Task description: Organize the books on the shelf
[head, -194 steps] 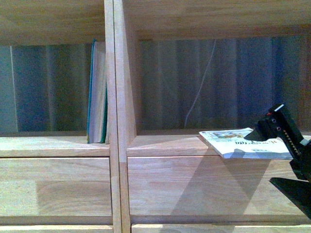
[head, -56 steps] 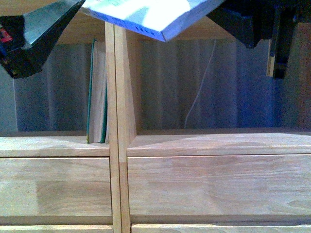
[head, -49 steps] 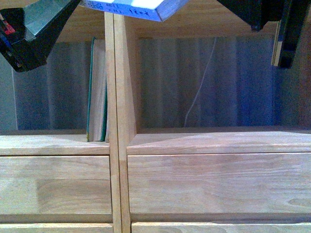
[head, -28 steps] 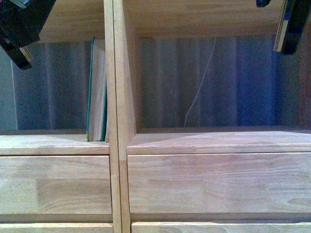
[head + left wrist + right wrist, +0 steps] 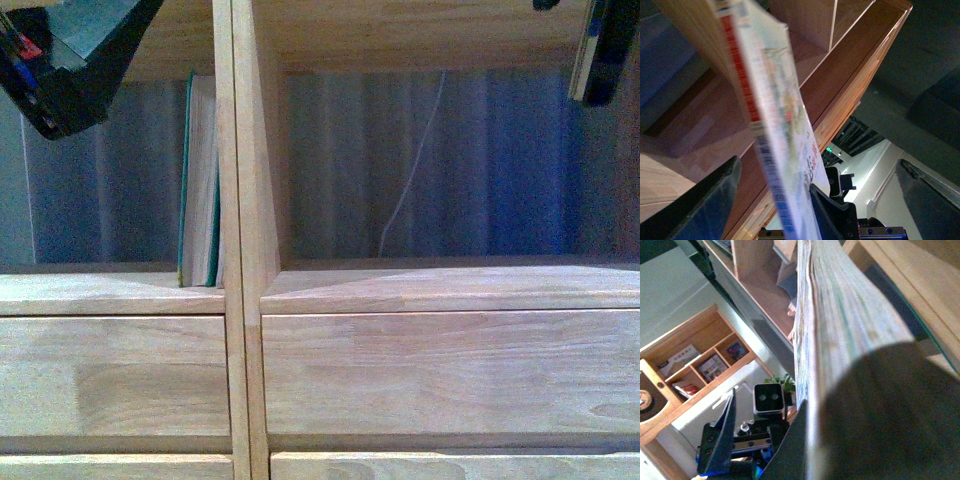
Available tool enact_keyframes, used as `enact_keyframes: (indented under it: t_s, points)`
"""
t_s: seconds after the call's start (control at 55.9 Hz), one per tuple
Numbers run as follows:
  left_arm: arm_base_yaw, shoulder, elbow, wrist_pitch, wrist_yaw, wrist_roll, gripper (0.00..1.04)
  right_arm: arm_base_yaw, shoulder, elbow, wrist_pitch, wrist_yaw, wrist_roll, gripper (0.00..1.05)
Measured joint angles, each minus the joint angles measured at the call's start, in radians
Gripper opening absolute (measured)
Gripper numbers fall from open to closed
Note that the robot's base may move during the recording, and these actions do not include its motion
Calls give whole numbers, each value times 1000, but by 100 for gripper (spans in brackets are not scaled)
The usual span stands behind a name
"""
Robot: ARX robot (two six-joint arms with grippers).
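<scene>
Teal book (image 5: 200, 180) stands in shelf's (image 5: 242, 250) left compartment; right claw (image 5: 812, 440) grips paperback (image 5: 780, 115) (left claw (image 5: 815, 165) gapes).

probably a home-style study or living room, perhaps staged: light-wood bookcase (image 5: 400, 290) with plain drawer fronts (image 5: 440, 370), pleated curtain (image 5: 480, 170) behind its open back, darker wooden cabinet (image 5: 685, 385) with small books (image 5: 712, 367) in its cubbies, potted plant (image 5: 785, 385) nearby. overhead, though, a dark industrial-looking ceiling (image 5: 860, 135).
</scene>
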Motion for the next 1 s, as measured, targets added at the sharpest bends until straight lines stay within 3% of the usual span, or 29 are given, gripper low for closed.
enact_keyframes:
  t_s: [0.609,1.002]
  points:
    - [-22,0,0,0,-8,1,97,50,-54,21,-16,-14,1,7]
    - [-60,2,0,0,-11,0,39,6,-66,-21,1,-21,36,7]
